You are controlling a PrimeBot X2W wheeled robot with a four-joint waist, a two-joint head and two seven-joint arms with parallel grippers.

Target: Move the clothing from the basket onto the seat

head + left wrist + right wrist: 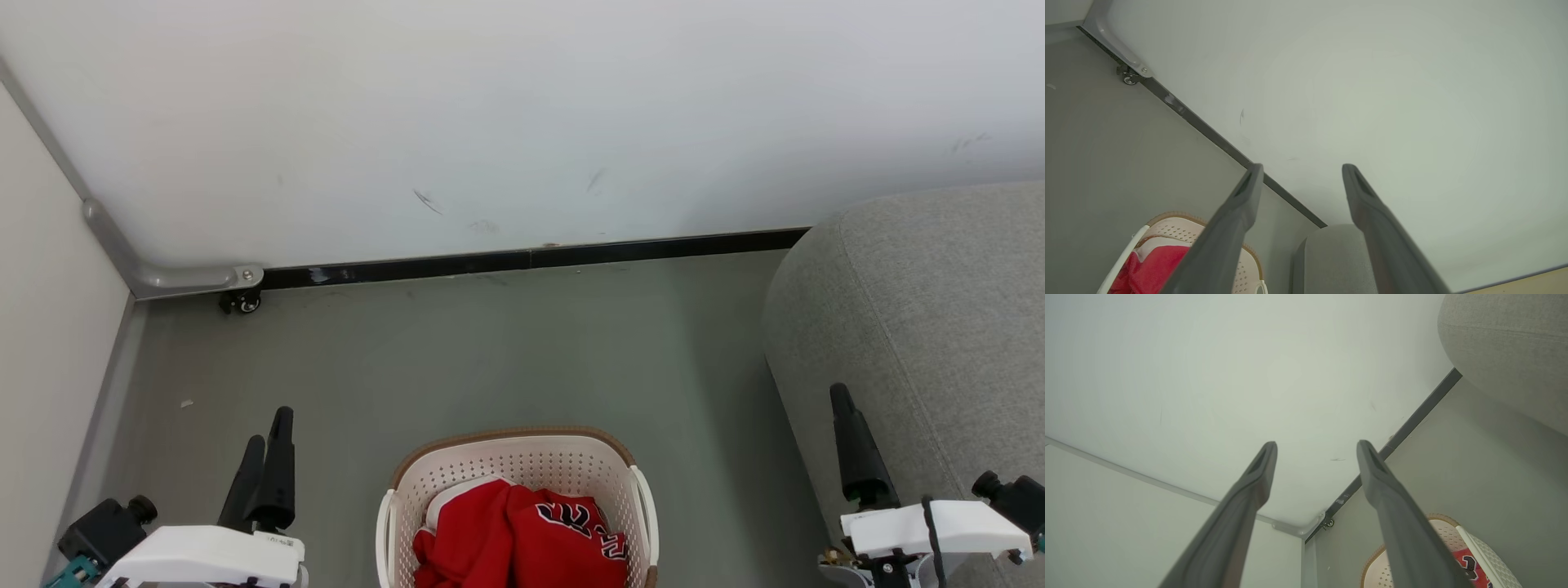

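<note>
**A:** Where is the clothing [510,531] at this moment?

**B:** It lies inside the basket [522,461], as a crumpled red heap. On the upper fold I see a part of black letters with a white border. At the left side of the heap a white edge comes out. I cannot tell if it is one garment or two.

**A:** And the basket itself?

**B:** It stands on the grey floor [522,351], at the bottom middle of the head view, between the two arms. Its brown rim and its cream wall with small holes are well visible. The near part is cut off by the picture's edge.

**A:** Where is the seat [931,310]?

**B:** At the robot's right side. It is a big grey cushion with a rounded corner. It is near the basket but apart from it, with a strip of floor between them.

**A:** What about the hands?

**B:** The left hand [1302,167] is released. In its wrist view the two dark fingers stand wide apart and point toward the white wall [490,106]. It hangs at the left of the basket, apart from it. The right hand [1317,444] is released too, with its fingers spread in the same way. In the head view one of its fingers rises in front of the side of the seat. Whether it touches the fabric, I cannot tell.

**A:** Anything else in the corner?

**B:** A black skirting strip [531,260] runs along the foot of the wall. At its left end a small caster wheel [242,304] sits under a grey metal bar [163,279].
</note>
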